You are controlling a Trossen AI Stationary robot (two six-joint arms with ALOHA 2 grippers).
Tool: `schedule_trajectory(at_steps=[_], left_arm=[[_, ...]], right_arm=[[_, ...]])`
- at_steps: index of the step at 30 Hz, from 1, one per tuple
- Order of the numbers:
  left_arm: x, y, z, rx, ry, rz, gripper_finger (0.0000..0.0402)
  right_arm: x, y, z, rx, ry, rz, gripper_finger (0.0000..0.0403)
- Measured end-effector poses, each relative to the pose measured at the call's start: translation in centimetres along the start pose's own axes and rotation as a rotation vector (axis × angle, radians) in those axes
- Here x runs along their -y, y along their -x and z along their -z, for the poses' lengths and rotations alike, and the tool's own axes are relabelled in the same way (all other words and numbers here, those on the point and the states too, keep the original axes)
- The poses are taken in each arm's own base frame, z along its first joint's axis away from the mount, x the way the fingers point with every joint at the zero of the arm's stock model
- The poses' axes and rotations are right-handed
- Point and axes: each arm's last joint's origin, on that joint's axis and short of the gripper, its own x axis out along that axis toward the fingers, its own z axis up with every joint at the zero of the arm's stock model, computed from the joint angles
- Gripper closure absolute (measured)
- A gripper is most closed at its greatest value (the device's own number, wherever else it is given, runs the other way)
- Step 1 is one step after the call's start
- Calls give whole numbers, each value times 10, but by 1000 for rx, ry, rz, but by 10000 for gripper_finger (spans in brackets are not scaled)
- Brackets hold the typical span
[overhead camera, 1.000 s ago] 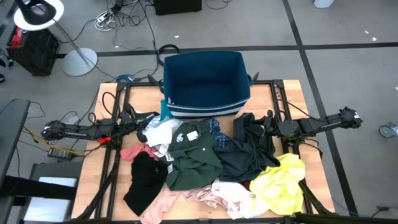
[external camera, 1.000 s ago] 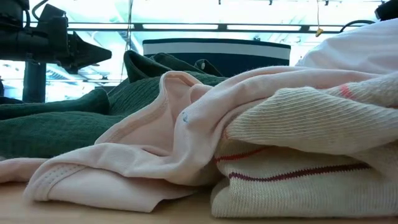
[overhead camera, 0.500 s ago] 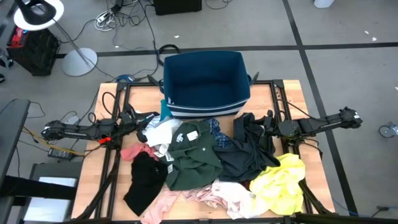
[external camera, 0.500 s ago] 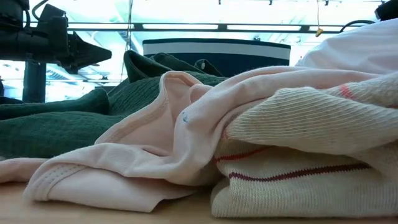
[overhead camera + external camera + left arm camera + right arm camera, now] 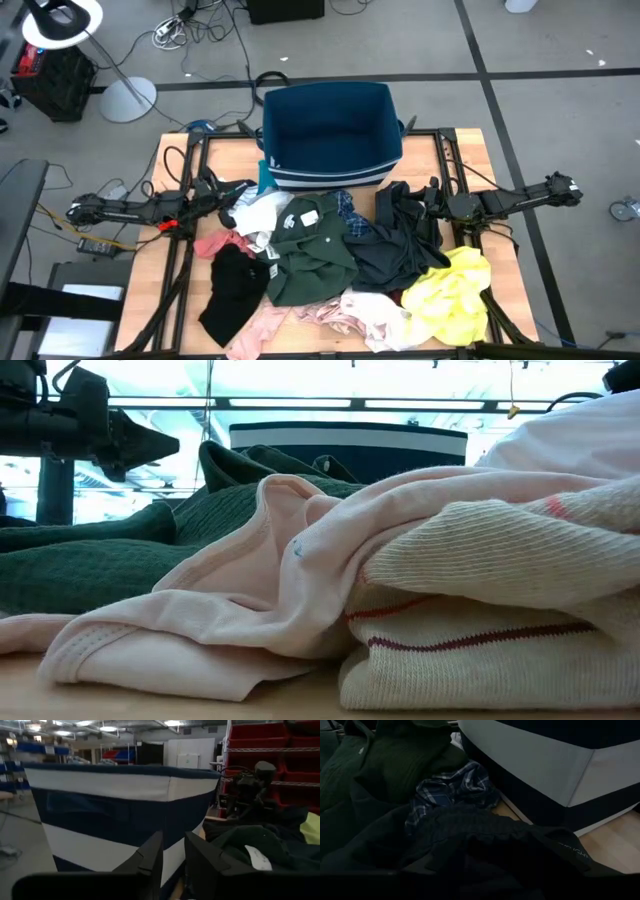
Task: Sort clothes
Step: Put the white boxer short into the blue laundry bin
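The clothes lie in a heap on the table's near half: a dark green garment (image 5: 315,250) in the middle, black (image 5: 235,290), salmon red (image 5: 222,243) and white (image 5: 260,213) at its left, blue plaid (image 5: 350,215), a dark garment (image 5: 400,240) and bright yellow (image 5: 455,295) at its right, pale pink (image 5: 370,315) nearest. My left gripper (image 5: 222,194) hovers beside the white garment, its fingers (image 5: 150,860) a narrow gap apart with nothing between them. My right gripper (image 5: 425,200) is at the dark garment's far right edge (image 5: 485,835).
The navy bin with white stripes (image 5: 330,130) stands open at the table's far middle, right behind the heap; it fills the left wrist view (image 5: 100,810). Bare wood shows at the table's left (image 5: 150,290) and right (image 5: 505,250) edges. Black frame rails run along both sides.
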Motion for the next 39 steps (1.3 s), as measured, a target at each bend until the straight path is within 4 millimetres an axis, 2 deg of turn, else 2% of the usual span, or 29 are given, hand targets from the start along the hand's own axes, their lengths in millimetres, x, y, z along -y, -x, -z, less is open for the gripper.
schedule_trajectory(at_steps=[4,11,15,23,27,34,39], left_arm=[[0,1,-18,-32,22,17,316],[-4,8,-74,-56,25,30,316],[-3,6,-98,-127,-9,28,316],[16,-23,-111,-496,-109,-8,316],[23,-35,-124,-662,-162,-35,316],[32,-42,-161,-796,-117,82,316],[36,-44,-163,-845,-104,153,316]], right_arm=[[0,0,0,0,0,0,187],[0,0,0,0,0,0,187],[0,0,0,0,0,0,187],[0,0,0,0,0,0,187],[0,0,0,0,0,0,187],[0,0,0,0,0,0,187],[0,0,0,0,0,0,187]])
